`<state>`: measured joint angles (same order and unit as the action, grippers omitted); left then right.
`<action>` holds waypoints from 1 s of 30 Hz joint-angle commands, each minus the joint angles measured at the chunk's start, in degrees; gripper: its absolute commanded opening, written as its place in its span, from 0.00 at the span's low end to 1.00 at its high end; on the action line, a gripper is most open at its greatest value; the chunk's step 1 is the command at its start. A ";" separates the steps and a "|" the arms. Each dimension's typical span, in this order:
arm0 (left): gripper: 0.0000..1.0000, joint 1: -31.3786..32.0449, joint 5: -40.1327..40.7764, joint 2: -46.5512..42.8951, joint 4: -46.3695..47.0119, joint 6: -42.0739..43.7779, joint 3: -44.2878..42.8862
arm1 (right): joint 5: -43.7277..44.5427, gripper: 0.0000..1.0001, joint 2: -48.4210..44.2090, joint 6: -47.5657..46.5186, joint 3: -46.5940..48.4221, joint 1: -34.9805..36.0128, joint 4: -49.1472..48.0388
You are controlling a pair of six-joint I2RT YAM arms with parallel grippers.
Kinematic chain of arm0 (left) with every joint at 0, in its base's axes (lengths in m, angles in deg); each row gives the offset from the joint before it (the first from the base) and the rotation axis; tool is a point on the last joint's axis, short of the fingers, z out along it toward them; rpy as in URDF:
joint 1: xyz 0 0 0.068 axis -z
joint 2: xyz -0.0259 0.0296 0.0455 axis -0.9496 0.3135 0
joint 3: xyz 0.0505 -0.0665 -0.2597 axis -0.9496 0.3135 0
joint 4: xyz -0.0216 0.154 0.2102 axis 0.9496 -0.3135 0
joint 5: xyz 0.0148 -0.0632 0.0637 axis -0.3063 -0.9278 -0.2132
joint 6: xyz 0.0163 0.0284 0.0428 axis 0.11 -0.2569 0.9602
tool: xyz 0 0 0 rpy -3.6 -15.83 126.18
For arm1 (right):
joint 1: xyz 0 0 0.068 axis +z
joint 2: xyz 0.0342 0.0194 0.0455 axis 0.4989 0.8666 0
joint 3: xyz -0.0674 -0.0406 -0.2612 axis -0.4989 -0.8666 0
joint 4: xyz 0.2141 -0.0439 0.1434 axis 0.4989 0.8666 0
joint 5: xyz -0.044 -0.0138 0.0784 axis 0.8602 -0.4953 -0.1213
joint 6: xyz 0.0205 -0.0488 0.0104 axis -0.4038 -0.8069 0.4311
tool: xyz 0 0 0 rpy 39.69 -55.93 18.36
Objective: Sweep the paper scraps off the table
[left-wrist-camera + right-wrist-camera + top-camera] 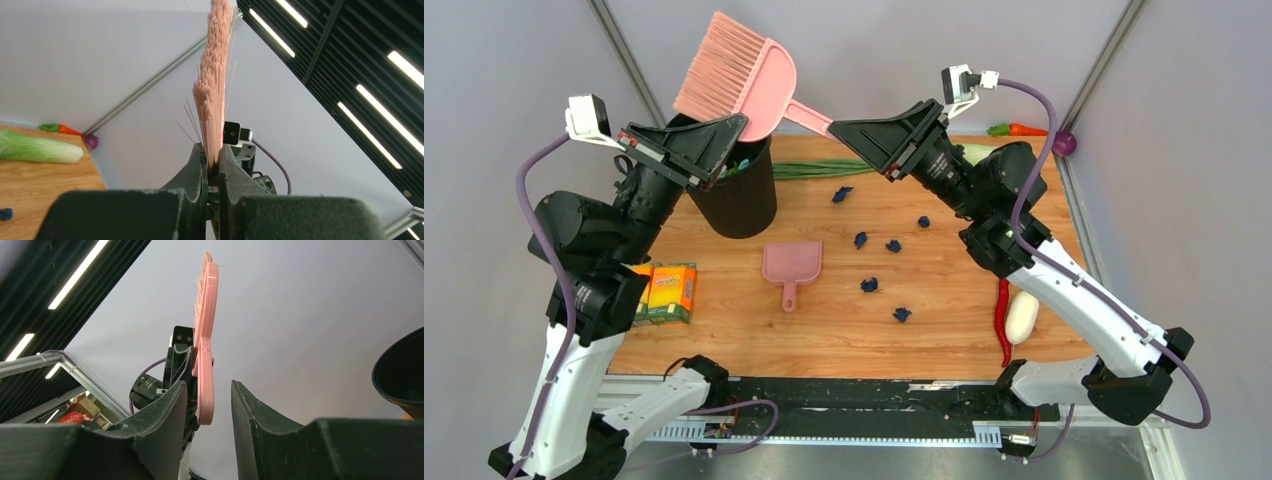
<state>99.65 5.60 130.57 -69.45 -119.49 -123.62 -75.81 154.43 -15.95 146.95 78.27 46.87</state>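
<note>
Several dark navy paper scraps (pixel 870 285) lie scattered on the right-middle of the wood table (pixel 844 340); one also shows in the left wrist view (pixel 5 214). A pink brush (pixel 739 80) is held in the air above the table's far left, bristles up and to the left. My left gripper (pixel 740 124) is shut on the brush's head; in the left wrist view (pixel 212 156) the bristles (pixel 214 75) rise from between its fingers. My right gripper (pixel 836 128) is open, and the brush handle end (pixel 205 405) hangs between its jaws, close to the left finger (pixel 172 405).
A pink dustpan (pixel 791 265) lies mid-table. A black bin (pixel 742 195) stands at the far left under my left gripper. A yellow-orange box (pixel 669 292) sits near left. Green onion (pixel 819 168), cabbage (pixel 40 147), carrot (pixel 1027 129), red chili (pixel 1002 322) and a white object (pixel 1022 317) lie along the far and right edges.
</note>
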 commanded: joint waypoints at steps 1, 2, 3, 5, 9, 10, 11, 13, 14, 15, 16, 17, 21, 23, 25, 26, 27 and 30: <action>0.00 -0.24 -1.18 -0.88 2.95 1.57 0.39 | -0.75 0.40 0.37 0.47 2.86 0.44 -1.87; 0.00 -0.24 -1.27 -0.88 3.03 1.66 0.56 | -0.58 0.40 0.46 0.47 2.95 0.53 -1.87; 0.00 -0.32 -1.44 -0.88 2.95 1.74 0.56 | -0.40 0.40 0.46 0.47 2.95 0.62 -1.87; 0.00 -0.32 -1.36 -1.06 3.12 1.92 0.91 | -0.31 0.38 0.72 0.47 3.04 0.79 -1.87; 0.00 -0.24 -1.09 -1.32 3.47 2.27 1.44 | -0.49 0.35 1.25 0.39 3.39 1.32 -1.87; 0.00 -0.24 -1.18 -1.32 3.47 2.27 1.53 | -0.40 0.35 1.25 0.13 3.39 1.58 -1.78; 0.00 -0.24 -1.01 -1.24 3.47 2.27 1.53 | -0.23 0.35 1.34 0.04 3.39 1.59 -1.78; 0.00 -0.24 -1.00 -1.32 3.65 2.36 1.62 | -0.14 0.34 1.43 0.12 3.39 1.67 -1.78; 0.00 -0.24 -0.92 -1.41 3.74 2.45 1.53 | -0.14 0.34 1.60 0.12 3.39 1.76 -1.70; 0.00 -0.32 -0.66 -1.50 3.83 2.54 1.62 | -0.14 0.34 1.60 0.12 3.39 1.85 -1.70; 0.00 -0.32 -0.65 -1.50 3.83 2.80 1.44 | -0.05 0.34 1.52 0.12 3.30 1.94 -1.70; 0.00 -0.24 -0.57 -1.59 3.65 3.15 1.36 | 0.21 0.33 1.52 0.04 3.13 1.94 -1.70; 0.00 -0.24 -0.57 -1.41 2.77 3.68 0.91 | 0.65 0.27 1.34 -0.14 3.13 1.94 -1.43; 0.00 -0.24 -0.74 -1.41 2.86 3.77 1.09 | 0.65 0.20 1.43 -0.23 3.13 2.02 -1.34; 0.00 -0.24 -1.09 -1.32 3.12 3.77 1.18 | 0.48 0.09 1.43 -0.14 3.21 2.02 -1.17; 0.00 -0.32 -1.18 -1.24 3.12 3.77 1.27 | 0.48 0.05 1.52 -0.23 3.13 2.02 -1.17; 0.00 -0.32 -1.18 -1.15 3.12 3.85 1.27 | 0.39 0.01 1.52 -0.23 3.13 2.02 -1.08; 0.00 -0.24 -1.18 -1.15 3.04 4.47 1.27 | 0.56 0.00 1.60 -0.14 2.86 2.38 -0.99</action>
<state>99.65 4.95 129.44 -68.40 -116.85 -122.03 -75.44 156.09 -14.86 148.26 80.10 46.78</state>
